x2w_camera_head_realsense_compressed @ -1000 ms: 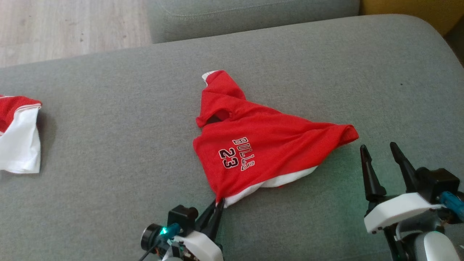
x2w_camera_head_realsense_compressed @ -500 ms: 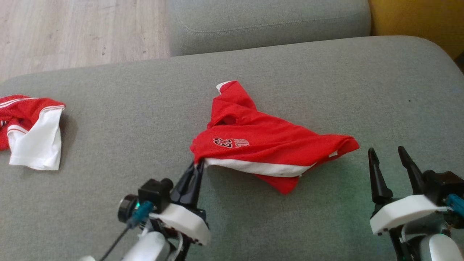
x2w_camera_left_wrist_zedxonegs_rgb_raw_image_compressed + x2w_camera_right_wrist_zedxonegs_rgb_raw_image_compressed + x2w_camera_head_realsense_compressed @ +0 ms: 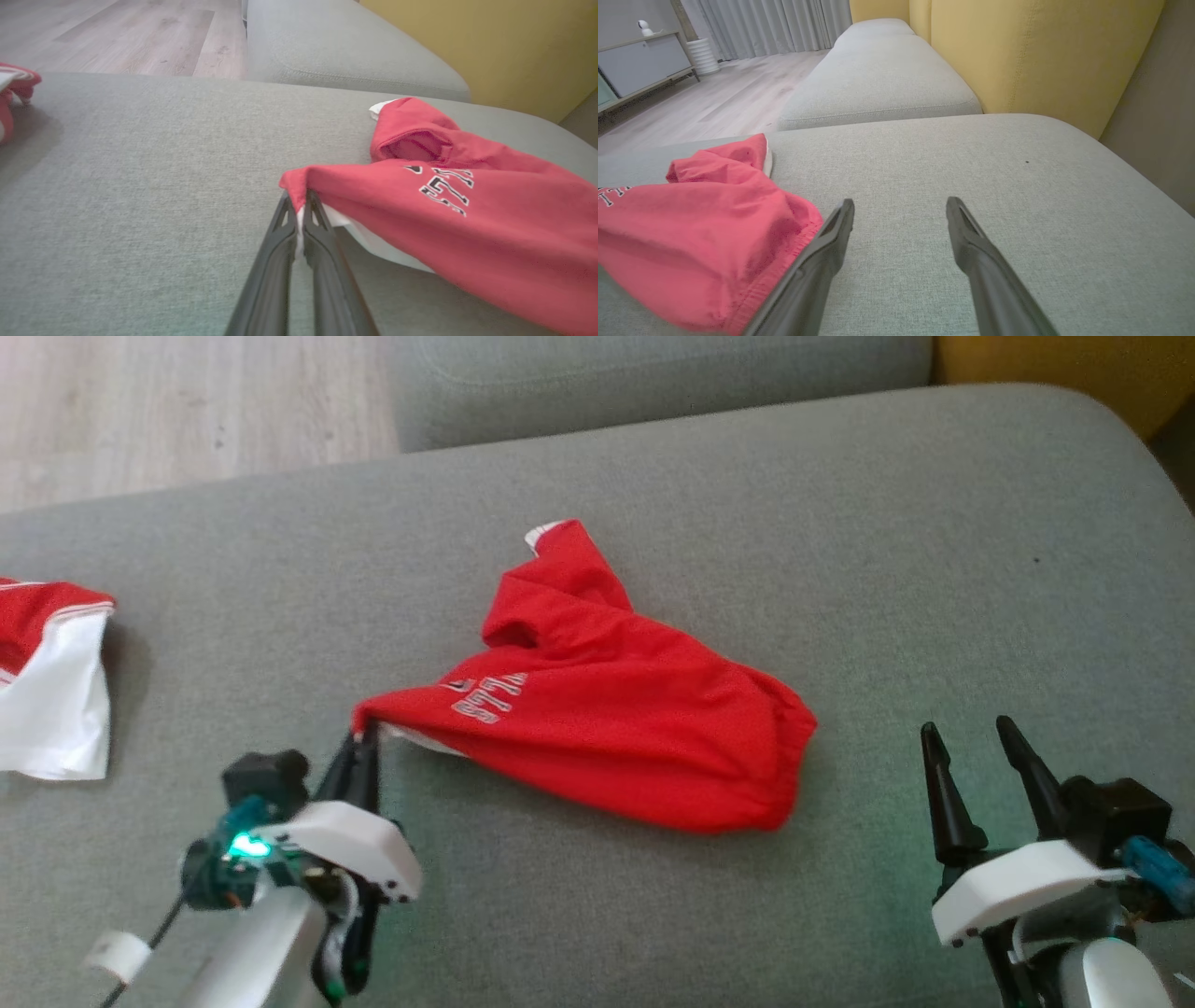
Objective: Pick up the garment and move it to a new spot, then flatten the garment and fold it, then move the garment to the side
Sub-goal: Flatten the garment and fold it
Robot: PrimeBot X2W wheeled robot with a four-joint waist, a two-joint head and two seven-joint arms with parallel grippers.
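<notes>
The garment [image 3: 607,728] is a small pair of red shorts with white lining and black-and-white lettering, lying bunched on the grey couch cushion [image 3: 747,504]. My left gripper [image 3: 362,739] is shut on its near-left corner, the cloth stretched from there to the right; the left wrist view has the same corner pinched between the dark fingers [image 3: 299,205], with the shorts [image 3: 467,219] trailing right. My right gripper [image 3: 966,733] stands open to the right of the garment, not touching it. In the right wrist view its fingers [image 3: 840,224] are spread over bare cushion, the red cloth [image 3: 705,238] at the left.
Another red-and-white garment [image 3: 51,681] lies at the cushion's left edge. A second grey cushion [image 3: 653,373] sits beyond, with wooden floor [image 3: 187,401] at the far left and a yellow backrest [image 3: 1041,51] on the right.
My left gripper has pulled the garment's corner to the left, dragging and turning the shorts over so the white lining is mostly hidden. The head view shifted slightly. The right gripper has stayed put.
</notes>
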